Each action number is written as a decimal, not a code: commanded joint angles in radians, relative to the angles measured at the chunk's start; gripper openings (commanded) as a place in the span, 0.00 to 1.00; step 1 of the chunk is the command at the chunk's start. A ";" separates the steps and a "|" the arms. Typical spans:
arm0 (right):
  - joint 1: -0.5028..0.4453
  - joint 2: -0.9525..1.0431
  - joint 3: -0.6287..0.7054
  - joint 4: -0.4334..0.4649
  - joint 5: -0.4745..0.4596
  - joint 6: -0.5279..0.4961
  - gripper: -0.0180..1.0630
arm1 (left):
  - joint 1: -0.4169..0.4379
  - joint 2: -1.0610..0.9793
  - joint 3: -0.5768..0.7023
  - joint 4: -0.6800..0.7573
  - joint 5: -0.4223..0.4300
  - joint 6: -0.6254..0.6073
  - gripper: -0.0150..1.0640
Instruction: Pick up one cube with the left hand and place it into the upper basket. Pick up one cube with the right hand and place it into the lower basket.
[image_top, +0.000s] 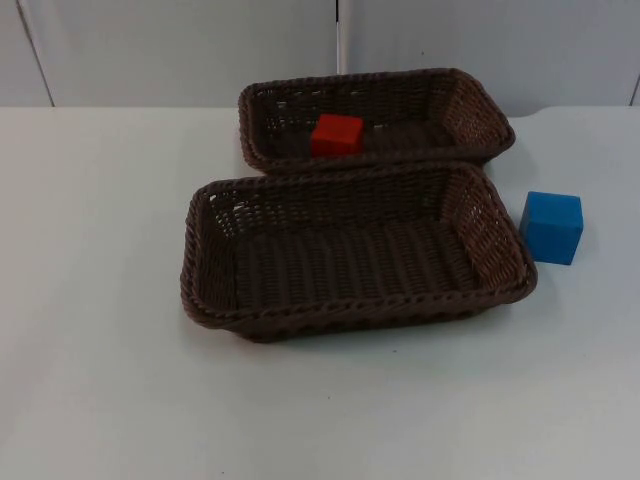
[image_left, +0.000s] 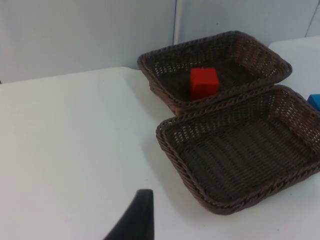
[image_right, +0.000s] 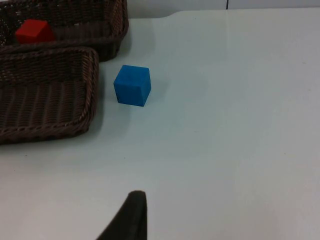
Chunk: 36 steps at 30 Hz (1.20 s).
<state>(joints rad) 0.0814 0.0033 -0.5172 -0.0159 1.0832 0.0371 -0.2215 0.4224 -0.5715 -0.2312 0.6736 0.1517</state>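
We see a red cube (image_top: 336, 135) lying inside the upper basket (image_top: 470, 105), near its left end, well ahead of the left jaws (image_left: 134, 220). It is a plain, matte block with crisp edges. Of the left jaws one black fingertip is in sight above bare tabletop (image_top: 90, 300), short of both baskets; we cannot tell whether they stand wide or narrow.

The lower basket (image_top: 205, 290) sits just in front of the upper one, their long rims touching or nearly so, and holds nothing. Both are dark brown woven wicker, rectangular, with sloped walls and a braided rim.

A blue cube (image_top: 551, 227) rests on the tabletop just beside the lower basket's right end, ahead of the right jaws (image_right: 129, 217) and apart from them. It too is matte and sharp-edged. Of the right jaws we see one dark fingertip over open tabletop, and cannot tell their spread.

The tabletop is smooth and white; behind it stands a pale grey partition wall (image_top: 180, 50) with a vertical seam.
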 joint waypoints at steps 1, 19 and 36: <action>0.001 -0.003 0.001 0.001 -0.004 -0.001 0.99 | 0.002 -0.004 0.001 0.008 0.009 -0.008 0.93; 0.001 -0.003 0.001 -0.001 -0.006 -0.001 0.99 | 0.002 -0.004 0.001 0.012 0.035 -0.008 0.93; 0.001 0.466 -0.211 0.001 -0.037 0.040 0.99 | 0.002 -0.004 0.001 0.013 0.053 -0.008 0.93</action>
<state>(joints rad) 0.0814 0.3881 -0.6888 -0.0159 1.0672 0.0752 -0.2215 0.4224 -0.5715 -0.2274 0.7271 0.1498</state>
